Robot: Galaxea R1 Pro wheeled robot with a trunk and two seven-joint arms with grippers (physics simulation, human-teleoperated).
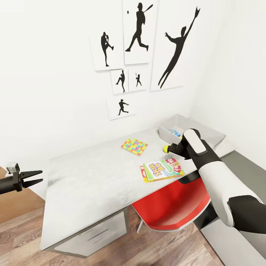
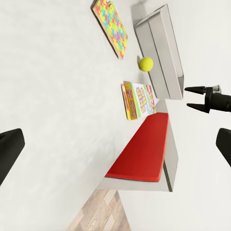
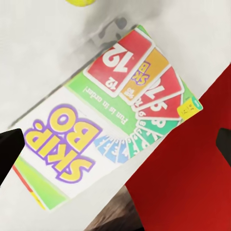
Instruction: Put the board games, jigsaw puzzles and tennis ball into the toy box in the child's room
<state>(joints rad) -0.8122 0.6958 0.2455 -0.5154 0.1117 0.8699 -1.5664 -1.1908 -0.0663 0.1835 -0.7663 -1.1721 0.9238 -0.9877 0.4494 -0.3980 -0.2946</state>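
Note:
On the pale table (image 1: pixel 85 173) lie a mosaic jigsaw puzzle (image 1: pixel 134 146), the yellow-green tennis ball (image 1: pixel 166 149) and the Skip-Bo board game (image 1: pixel 162 170) near the front edge. At the back right stands the grey toy box (image 1: pixel 201 142) with something small and blue (image 1: pixel 173 130) inside. My right gripper (image 1: pixel 173 147) hovers open above the Skip-Bo box (image 3: pixel 110 120), close to the ball; the left wrist view shows that gripper (image 2: pixel 186 97) with its fingers apart and empty. Off the table's left end, my left gripper (image 1: pixel 35 177) is open and empty. The bed is out of view.
A red chair (image 1: pixel 173 203) is tucked under the table's front right, below my right arm. Grey drawers (image 1: pixel 92 236) sit under the table's left part. A lower dark grey unit (image 1: pixel 242 160) adjoins the right. Sports-silhouette pictures (image 1: pixel 138 33) hang on the white wall behind.

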